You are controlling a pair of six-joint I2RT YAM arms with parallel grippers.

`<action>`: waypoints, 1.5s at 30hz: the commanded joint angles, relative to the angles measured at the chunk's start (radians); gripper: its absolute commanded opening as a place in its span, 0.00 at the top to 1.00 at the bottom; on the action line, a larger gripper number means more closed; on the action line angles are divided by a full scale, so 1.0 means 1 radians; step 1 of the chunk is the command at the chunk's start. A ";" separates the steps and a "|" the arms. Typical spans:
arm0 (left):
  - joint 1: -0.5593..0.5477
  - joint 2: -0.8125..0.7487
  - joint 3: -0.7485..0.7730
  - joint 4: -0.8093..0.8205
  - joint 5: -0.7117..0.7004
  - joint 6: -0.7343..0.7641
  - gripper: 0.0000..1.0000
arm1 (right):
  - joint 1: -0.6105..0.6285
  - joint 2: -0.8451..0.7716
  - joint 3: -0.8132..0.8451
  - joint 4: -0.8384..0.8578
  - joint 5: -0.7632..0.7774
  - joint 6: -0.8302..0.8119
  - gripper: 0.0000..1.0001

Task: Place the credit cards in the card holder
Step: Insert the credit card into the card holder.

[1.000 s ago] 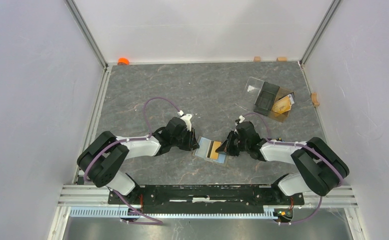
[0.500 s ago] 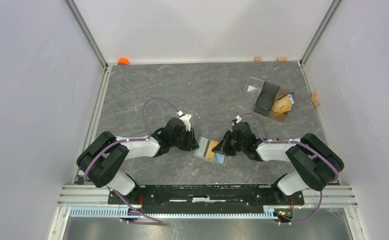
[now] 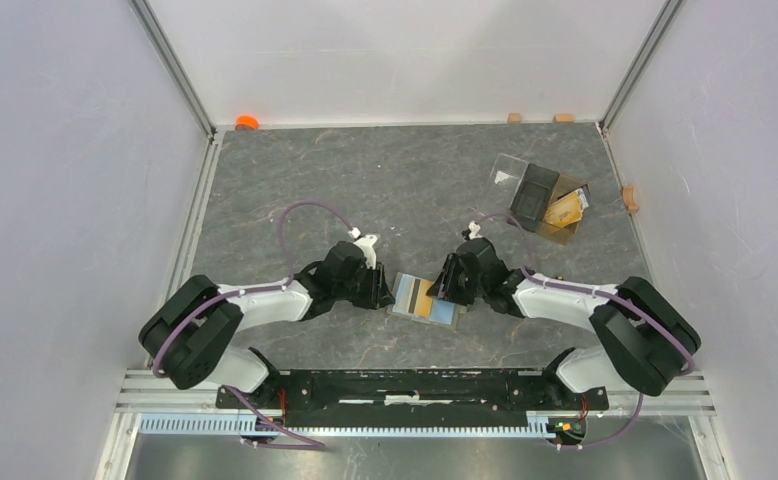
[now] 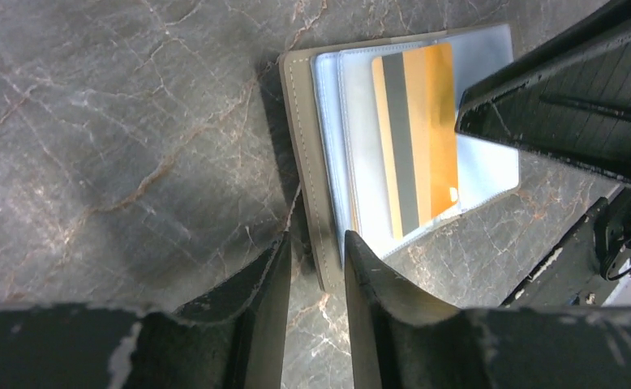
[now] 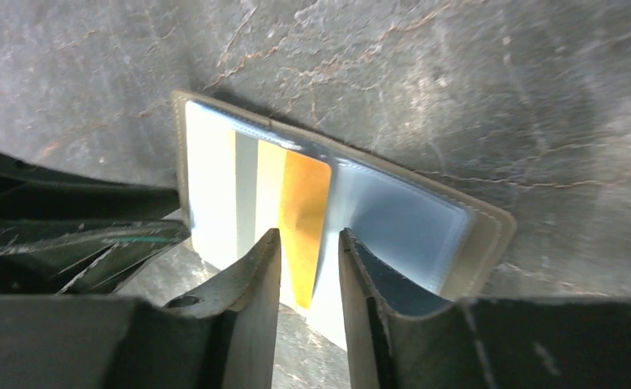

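Right gripper (image 5: pixel 311 275), jaws slightly apart, straddles thin orange-gold card (image 5: pixel 300 219), long axis pointing up-frame into olive-khaki wallet (image 5: pixel 482 235); left gripper (image 4: pixel 314 284), likewise parted, flanks its edge.

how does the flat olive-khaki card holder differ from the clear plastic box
The card holder lies opened flat, front centre; the clear plastic box sits back right. The holder is opaque; the box is see-through. Shared: a gold-orange card on the holder, a tan card at the box.
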 commanded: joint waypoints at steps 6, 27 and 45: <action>-0.005 -0.142 0.008 -0.084 0.019 -0.051 0.50 | 0.003 -0.088 0.101 -0.257 0.102 -0.156 0.54; -0.002 0.018 0.010 0.051 0.070 -0.093 0.62 | 0.060 0.061 0.119 -0.067 -0.032 -0.124 0.61; -0.002 -0.012 -0.001 0.061 0.088 -0.107 0.60 | 0.113 0.080 0.285 -0.212 0.081 -0.220 0.57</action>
